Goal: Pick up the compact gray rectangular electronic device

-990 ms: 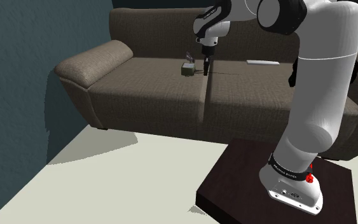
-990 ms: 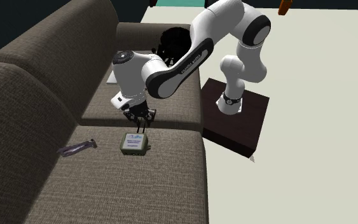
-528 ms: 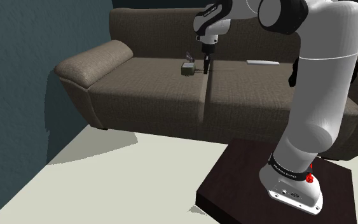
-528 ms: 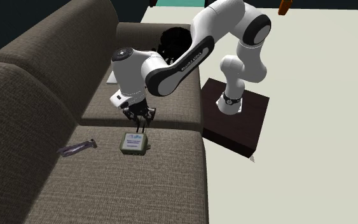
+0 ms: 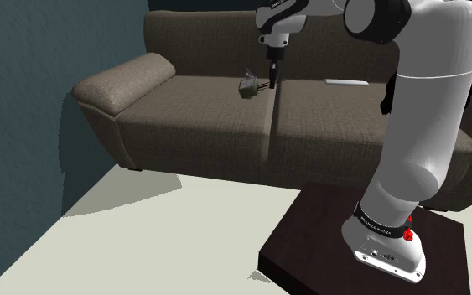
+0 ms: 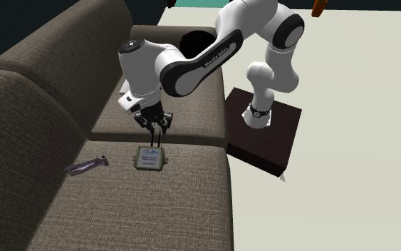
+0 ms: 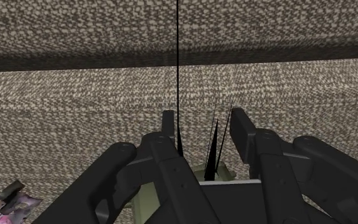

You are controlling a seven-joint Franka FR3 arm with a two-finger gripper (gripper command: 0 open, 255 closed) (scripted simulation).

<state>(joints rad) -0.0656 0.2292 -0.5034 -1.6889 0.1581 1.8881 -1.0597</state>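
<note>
The small grey-green box-shaped device (image 5: 247, 85), with a white label on top (image 6: 150, 157), hangs tilted just above the brown sofa seat (image 5: 192, 117). My black gripper (image 5: 272, 82) (image 6: 157, 140) is shut on the edge of the device nearest the arm. In the wrist view the fingers (image 7: 238, 127) stand a small way apart around my gripper's midpoint (image 7: 203, 124), and part of the device (image 7: 214, 176) shows between them near the palm. Most of the device is hidden there behind the hand.
A crumpled purple object (image 6: 86, 165) (image 7: 9, 200) lies on the seat beyond the device. A flat white item (image 5: 346, 82) rests on the seat on the shoulder view's right. The sofa's backrest (image 5: 217, 38) rises behind, and the dark stand (image 5: 368, 251) sits on the pale floor.
My gripper has risen a little, and the device has come up with it, tipping off the seat. The purple object has not moved.
</note>
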